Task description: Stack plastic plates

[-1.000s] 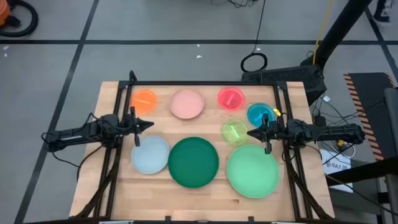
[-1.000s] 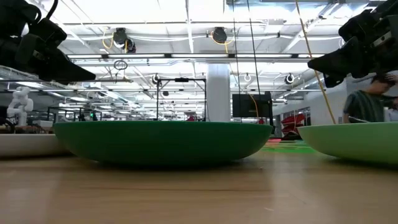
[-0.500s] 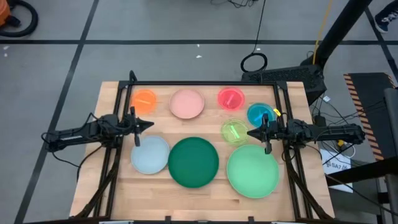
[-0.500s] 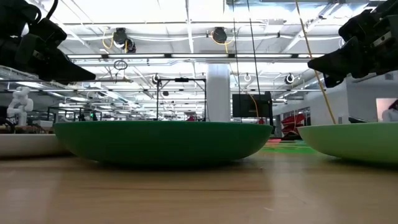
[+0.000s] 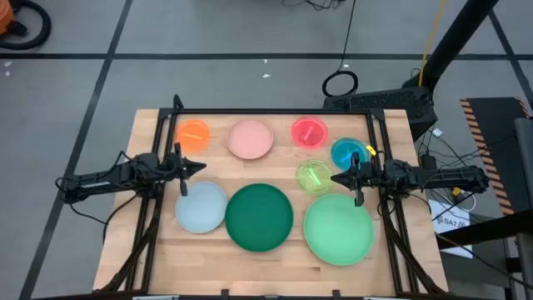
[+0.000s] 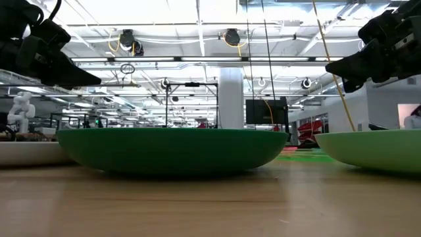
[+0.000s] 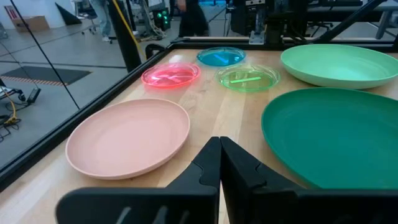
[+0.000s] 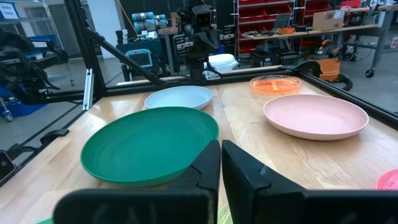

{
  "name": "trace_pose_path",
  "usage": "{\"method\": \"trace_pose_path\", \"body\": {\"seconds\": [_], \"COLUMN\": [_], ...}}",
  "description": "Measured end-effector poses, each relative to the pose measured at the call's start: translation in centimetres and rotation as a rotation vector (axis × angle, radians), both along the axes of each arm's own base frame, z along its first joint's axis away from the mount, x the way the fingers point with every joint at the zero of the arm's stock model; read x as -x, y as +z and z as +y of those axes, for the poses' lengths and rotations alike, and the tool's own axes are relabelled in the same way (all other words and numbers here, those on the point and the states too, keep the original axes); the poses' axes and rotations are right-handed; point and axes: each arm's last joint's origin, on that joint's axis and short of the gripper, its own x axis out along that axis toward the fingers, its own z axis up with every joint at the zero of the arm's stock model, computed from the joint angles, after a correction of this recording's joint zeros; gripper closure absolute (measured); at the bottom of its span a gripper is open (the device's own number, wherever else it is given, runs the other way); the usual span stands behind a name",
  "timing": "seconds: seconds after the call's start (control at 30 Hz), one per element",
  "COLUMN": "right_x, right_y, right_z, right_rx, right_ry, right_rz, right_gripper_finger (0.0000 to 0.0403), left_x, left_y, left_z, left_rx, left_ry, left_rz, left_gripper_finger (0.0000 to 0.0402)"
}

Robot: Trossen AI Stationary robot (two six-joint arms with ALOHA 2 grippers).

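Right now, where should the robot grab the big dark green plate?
Probably by the rim. The large dark green round plastic plate lies flat on the wooden table with its edge curving up, so a finger could slip under. The left edge, facing the shut left end effector, looks handiest, though the pale blue round plastic plate sits close there.

Both arms are dark, slim and jointed, built of black links, one at the left edge and one at the right edge of the high view. Each ends in a black pincer, the left pincer [image 5: 185,172] and right pincer [image 5: 353,182], with two tapered, smooth-faced matte fingers [image 7: 208,163].
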Motion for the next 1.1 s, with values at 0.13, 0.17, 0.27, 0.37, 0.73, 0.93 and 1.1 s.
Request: {"method": "trace_pose_path", "body": {"seconds": [0.13, 0.17, 0.27, 0.37, 0.73, 0.93, 1.1], "right_x": [0.0, 0.0, 0.0, 0.0, 0.0, 0.0, 0.0], "right_y": [0.0, 0.0, 0.0, 0.0, 0.0, 0.1, 1.3], "right_z": [0.0, 0.0, 0.0, 0.0, 0.0, 0.1, 0.1], "right_rx": [0.0, 0.0, 0.0, 0.0, 0.101, -0.046, -0.307], "right_ry": [0.0, 0.0, 0.0, 0.0, 0.008, 0.022, 0.036], "right_rz": [0.0, 0.0, 0.0, 0.0, 0.002, -0.007, -0.139], "right_gripper_finger": [0.039, 0.039, 0.039, 0.039, 0.039, 0.039, 0.039], "left_x": [0.0, 0.0, 0.0, 0.0, 0.0, 0.0, 0.0], "left_y": [0.0, 0.0, 0.0, 0.0, 0.0, 0.0, 0.0], "left_z": [0.0, 0.0, 0.0, 0.0, 0.0, 0.0, 0.0], "left_rx": [0.0, 0.0, 0.0, 0.0, 0.0, 0.0, 0.0], "left_ry": [0.0, 0.0, 0.0, 0.0, 0.0, 0.0, 0.0], "left_rz": [0.0, 0.0, 0.0, 0.0, 0.0, 0.0, 0.0], "left_gripper_finger": [0.0396, 0.0396, 0.0396, 0.0396, 0.0396, 0.0396, 0.0396]}}
